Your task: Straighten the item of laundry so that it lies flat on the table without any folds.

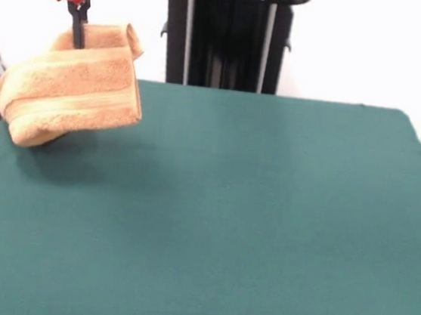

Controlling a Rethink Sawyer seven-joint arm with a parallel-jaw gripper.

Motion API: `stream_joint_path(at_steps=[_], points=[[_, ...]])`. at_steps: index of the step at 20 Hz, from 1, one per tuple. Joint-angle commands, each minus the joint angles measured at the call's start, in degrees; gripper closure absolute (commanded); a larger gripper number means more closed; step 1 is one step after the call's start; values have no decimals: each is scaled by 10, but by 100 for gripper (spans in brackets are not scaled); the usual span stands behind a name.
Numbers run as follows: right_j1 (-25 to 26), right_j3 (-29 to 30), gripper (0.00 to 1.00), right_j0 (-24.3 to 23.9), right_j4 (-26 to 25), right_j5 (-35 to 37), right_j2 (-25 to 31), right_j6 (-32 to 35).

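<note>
Red-capped gripper (77, 36) is seen clamped on the upper edge of the towel (69, 96), which is held folded and bunched in the air above the table's (265, 209) far corner, close to the edge. If released here, the towel is likely to land doubled or slide off the side.

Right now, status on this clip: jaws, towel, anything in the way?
Gripper shut on the towel, jaws clamped at its top edge. Towel lifted, draped in folds, not flat. Table shows nothing in the way.
</note>
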Motion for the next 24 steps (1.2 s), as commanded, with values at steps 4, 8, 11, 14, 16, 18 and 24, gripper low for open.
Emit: stream_joint_path(at_steps=[4, 8, 11, 14, 16, 18, 24], points=[[-140, 34, 100, 0, -102, -288, 148, -74], [-171, 40, 100, -21, -136, -374, 187, -77], [-151, 38, 100, -27, -189, -398, 199, -98], [-153, 30, 100, -45, -172, -386, 214, -77], [-165, 17, 100, -71, -87, -309, 222, -49], [-172, 22, 100, -85, -14, -212, 223, -70], [-191, 51, 100, -94, 24, -177, 238, -134]])
